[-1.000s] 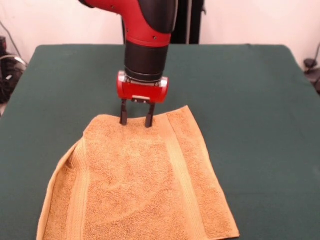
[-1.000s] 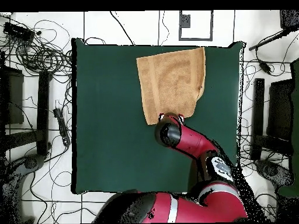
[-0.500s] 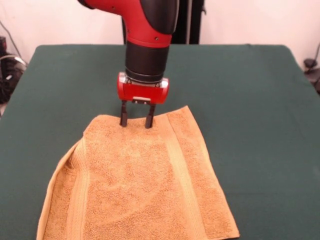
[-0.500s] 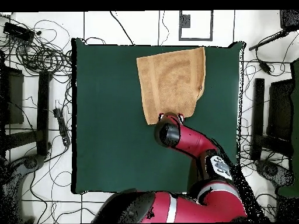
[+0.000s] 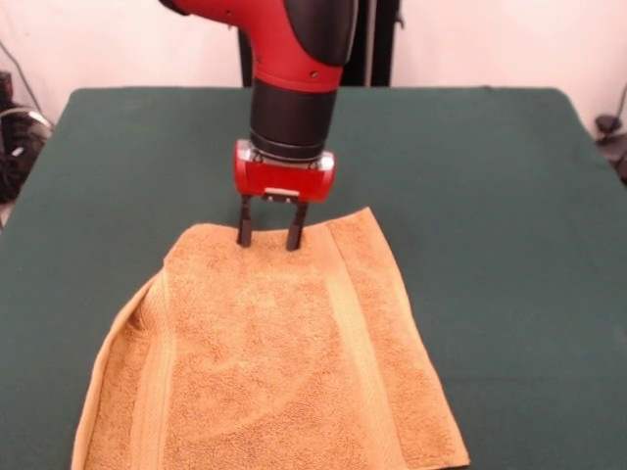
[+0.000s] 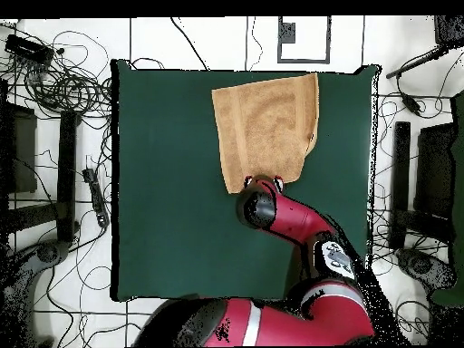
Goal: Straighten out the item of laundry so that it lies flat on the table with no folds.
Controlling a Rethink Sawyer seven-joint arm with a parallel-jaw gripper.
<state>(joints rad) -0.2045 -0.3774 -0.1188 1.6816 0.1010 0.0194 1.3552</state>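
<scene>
Claw (image 5: 268, 235) of the red and black arm (image 5: 294, 69) stands upright over the far edge of the golden-orange terry-cloth towel (image 5: 265, 362), its two dark fingers (image 5: 244, 221) spread apart with cloth showing between them; the tips sit at the towel's surface, and nothing is gripped. The towel lies on the dark green felt-covered desk (image 5: 490, 196), toward the near side in the front view, and in the overhead view (image 6: 265, 129) close to the desk's top edge.

Most of the towel looks flat already. What remains, as far as I can judge, is the long side at the picture's left in the front view, where the edge is doubled over into a narrow fold (image 5: 137, 323) running beside the ribbed band. To do this step well, the claw should probably pinch only the top layer at the edge or corner, lift a little, and draw it outward, away from the towel's middle, keeping low so the rest does not drag or bunch. Closing where it stands now would likely raise a new wrinkle.

Nothing else rests on the desk, so no obstacle stands in the way. Cables (image 6: 54, 82) and dark equipment lie on the floor around it, well clear of the work.
</scene>
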